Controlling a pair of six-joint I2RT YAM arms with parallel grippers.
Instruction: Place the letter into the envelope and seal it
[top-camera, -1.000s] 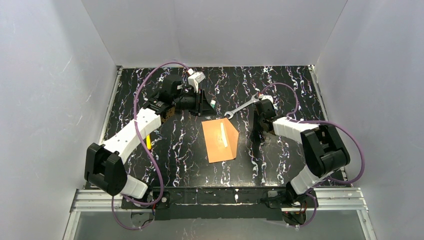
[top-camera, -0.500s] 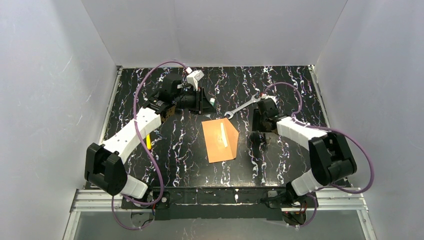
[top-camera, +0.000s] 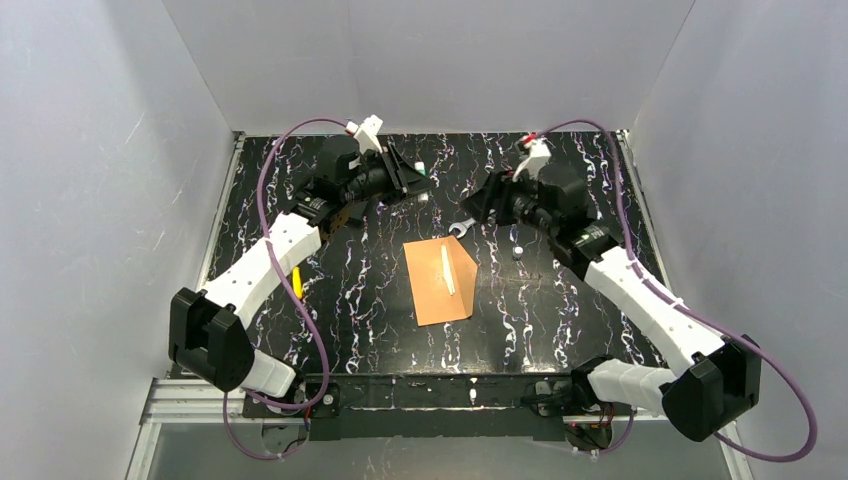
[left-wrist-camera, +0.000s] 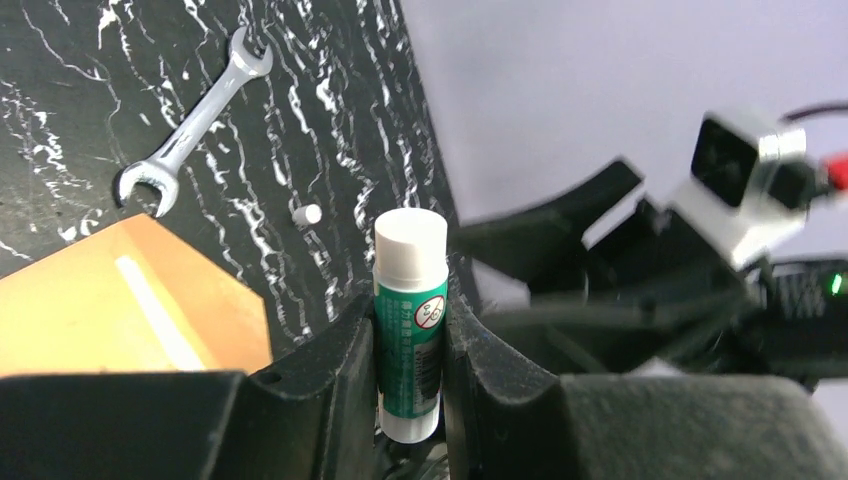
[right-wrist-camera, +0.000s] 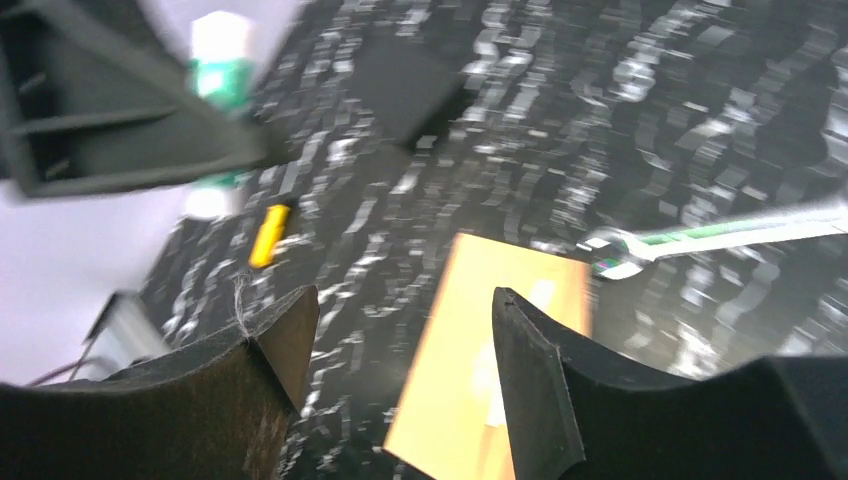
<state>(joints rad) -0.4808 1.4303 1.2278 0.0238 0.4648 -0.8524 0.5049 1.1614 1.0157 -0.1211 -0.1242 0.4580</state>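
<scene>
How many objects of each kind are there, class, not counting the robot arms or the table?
Flat orange-brown paper envelope: 1
Silver metal wrench: 1
Green-and-white glue stick: 1
Small white cylindrical cap: 1
Slim yellow object: 1
Slim white stick: 1
Dark box-shaped object: 1
Total: 7

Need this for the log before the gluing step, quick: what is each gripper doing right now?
The left gripper is shut on the glue stick.
The right gripper is open, holding nothing.

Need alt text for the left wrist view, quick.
The left gripper is shut on a green-and-white glue stick with a white cap, held upright. Beyond lie a corner of the orange-brown kraft paper envelope, a silver wrench and a small white cylinder on the black marbled table.
</scene>
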